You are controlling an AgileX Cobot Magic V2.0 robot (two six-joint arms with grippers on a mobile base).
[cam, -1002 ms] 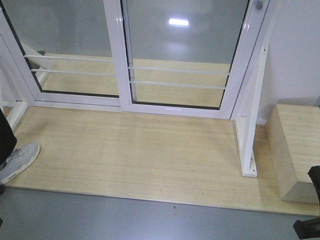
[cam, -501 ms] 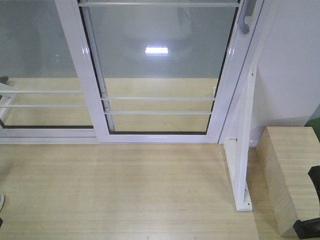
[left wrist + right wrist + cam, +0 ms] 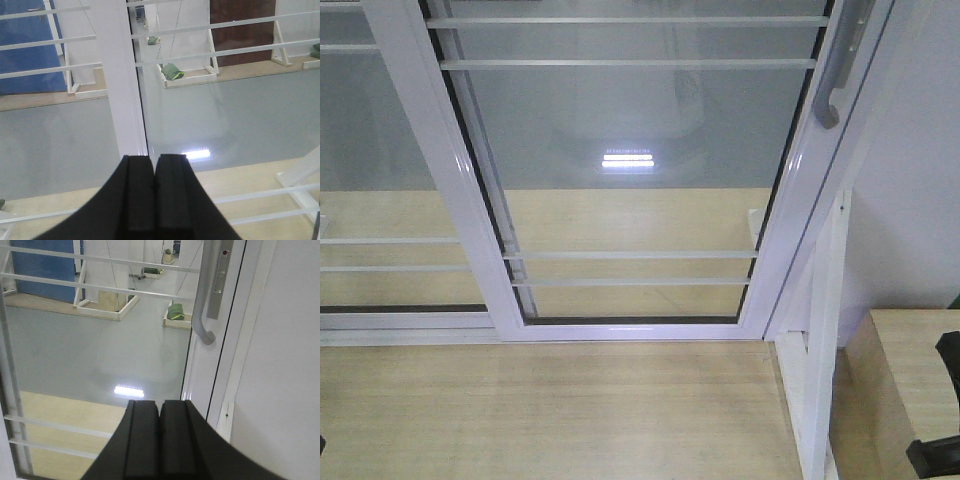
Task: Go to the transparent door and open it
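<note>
Right wrist alone shows a red dot [image 3: 225, 252] (lock plate [image 3: 218, 290]); left hand [image 3: 154, 161], right hand [image 3: 159, 405] closed.

The transparent door [image 3: 640, 150] is a tall glass panel in a glossy white frame, with thin white bars across it high and low. It looks slid shut. Its curved grey handle [image 3: 837, 80] sits around 2 o'clock, with the lock plate [image 3: 218, 285] right beside it.

A pale wooden floor [image 3: 550, 410] is running up to the transparent door [image 3: 640, 170], which is standing along its far edge. At the right, a white support bracket [image 3: 817, 360] is standing on the boards — a light wooden block [image 3: 900, 385] is sitting just beside it.
</note>
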